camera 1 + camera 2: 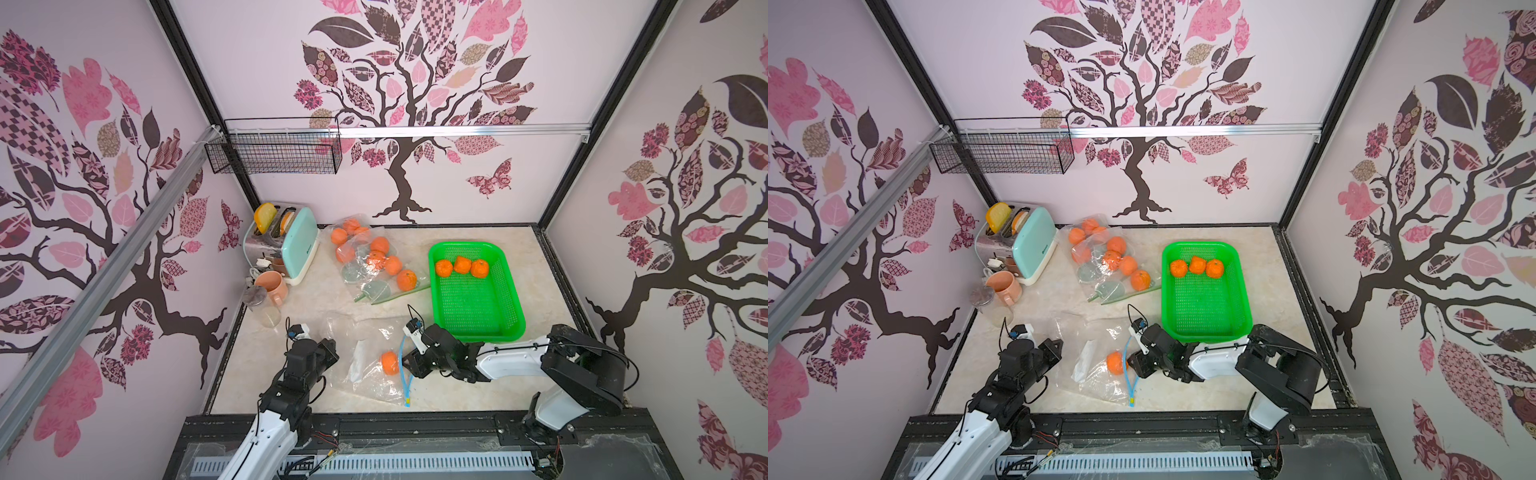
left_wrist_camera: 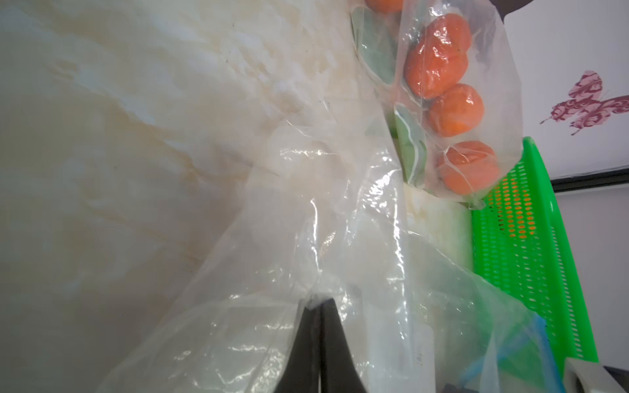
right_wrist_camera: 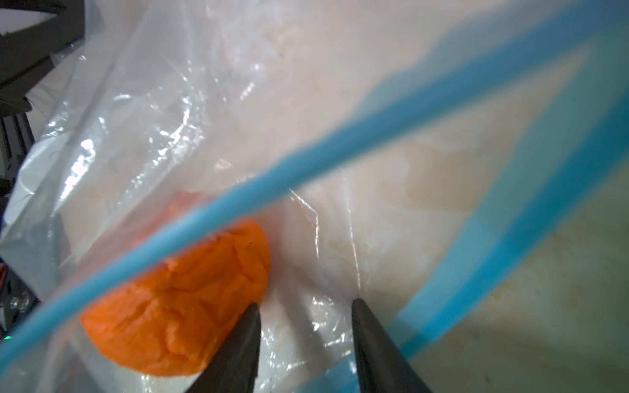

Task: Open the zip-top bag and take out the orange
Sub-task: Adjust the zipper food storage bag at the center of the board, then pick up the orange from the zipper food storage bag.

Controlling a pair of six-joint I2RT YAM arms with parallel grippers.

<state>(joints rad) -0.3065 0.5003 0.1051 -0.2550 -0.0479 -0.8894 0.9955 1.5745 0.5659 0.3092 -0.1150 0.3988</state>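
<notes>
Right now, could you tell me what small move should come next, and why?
Probably slide the right gripper sideways to centre it on the orange. Its jaws stand open in the mouth of the zip-top bag, but the orange lies beside one finger, not between them; the left gripper holds the plastic.

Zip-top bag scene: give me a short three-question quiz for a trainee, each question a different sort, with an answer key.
1. True or false: the green basket holds three oranges.
2. The left gripper is: A open over the toaster, B shut on the zip-top bag, C holding the mug.
3. Fill in: in the right wrist view, the jaws of the right gripper stand ___ beside the orange.
Key: 1 true; 2 B; 3 apart.
</notes>
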